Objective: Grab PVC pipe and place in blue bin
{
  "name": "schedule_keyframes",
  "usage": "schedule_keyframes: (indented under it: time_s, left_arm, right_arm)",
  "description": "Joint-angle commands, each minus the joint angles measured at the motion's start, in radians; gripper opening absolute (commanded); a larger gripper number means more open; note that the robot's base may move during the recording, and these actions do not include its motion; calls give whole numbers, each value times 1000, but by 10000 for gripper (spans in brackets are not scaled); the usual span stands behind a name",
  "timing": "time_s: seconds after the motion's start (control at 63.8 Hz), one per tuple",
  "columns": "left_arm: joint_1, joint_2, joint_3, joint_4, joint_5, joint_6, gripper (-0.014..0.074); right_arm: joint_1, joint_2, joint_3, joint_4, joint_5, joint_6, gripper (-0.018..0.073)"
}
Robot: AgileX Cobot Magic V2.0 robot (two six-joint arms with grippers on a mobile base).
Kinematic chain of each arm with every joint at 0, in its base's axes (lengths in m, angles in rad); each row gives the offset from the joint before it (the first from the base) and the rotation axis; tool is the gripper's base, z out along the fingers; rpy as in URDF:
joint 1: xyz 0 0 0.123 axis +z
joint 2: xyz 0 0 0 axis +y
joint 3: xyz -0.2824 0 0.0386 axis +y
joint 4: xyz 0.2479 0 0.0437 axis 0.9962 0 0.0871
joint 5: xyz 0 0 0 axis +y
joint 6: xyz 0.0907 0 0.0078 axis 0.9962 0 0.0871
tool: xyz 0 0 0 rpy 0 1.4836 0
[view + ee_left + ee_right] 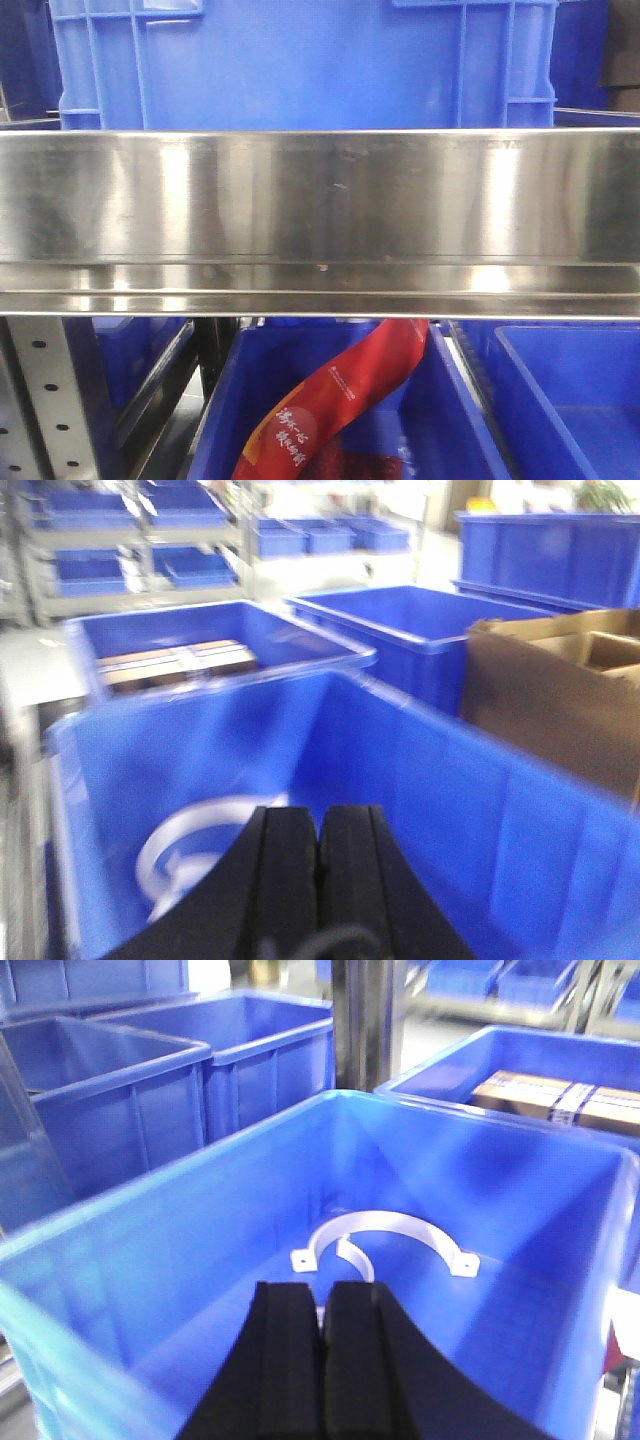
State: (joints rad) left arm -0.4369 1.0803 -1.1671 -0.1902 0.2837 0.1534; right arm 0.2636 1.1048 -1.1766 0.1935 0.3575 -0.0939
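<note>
Blue plastic dominates every view. Seen from the left wrist, the left gripper [318,880] hangs over the near rim of a blue bin [500,840], its two black fingers [280,870] pressed flat together with only a thin seam between them and nothing held. Below and left of those fingers, on the bin floor, lies a white curved piece [190,840], blurred, partly hidden behind the gripper. Behind this bin stands a second blue crate [330,650] holding a flat brown box [180,660]; to the right of it a third crate [430,630], and at the far right an open cardboard carton [560,690].

From the front camera, a brushed steel shelf rail [320,210] fills the middle of the frame. A blue crate wall [300,60] rises above it. Beneath it, a red banner with pale lettering [340,400] lies in a lower blue crate [450,420]. Neither arm shows here.

From the right wrist, the right gripper [322,1360] hovers above the same kind of bin, fingers likewise closed against each other and empty. The PVC pipe [385,1232] rests on the bin floor just beyond the fingertips, apart from them: a white arc with a flat holed tab at each visible end. A second, shorter white strip sits inside the arc; whether the two touch cannot be told.
</note>
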Motion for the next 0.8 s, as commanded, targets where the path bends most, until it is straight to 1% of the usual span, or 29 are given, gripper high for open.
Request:
schedule_keyframes:
  time_s: [0.0, 0.031, 0.172, 0.313, 0.517, 0.784]
  left_arm:
    - [-4, -89, 131, -17, -60, -6, -111]
    - [-4, -126, 191, -17, -68, -6, -111]
    - [-4, -246, 371, -17, -111, -6, -111]
    - [-4, -343, 463, -17, -165, -6, -111]
    - [-4, -425, 468, -6, -214, -6, -111]
    - [-4, -435, 468, -6, -220, -6, -111]
  right_arm:
    - [-4, -80, 126, -4, -123, -3, -168]
    - [-4, -106, 182, -4, -142, -3, -168]
    - [-4, -203, 330, -4, -156, -3, -168]
    - [-4, -273, 394, -4, -164, -3, -168]
    - [-4, -302, 394, -4, -208, -3, -168]
    - [-4, -300, 394, -4, -208, -3, -168]
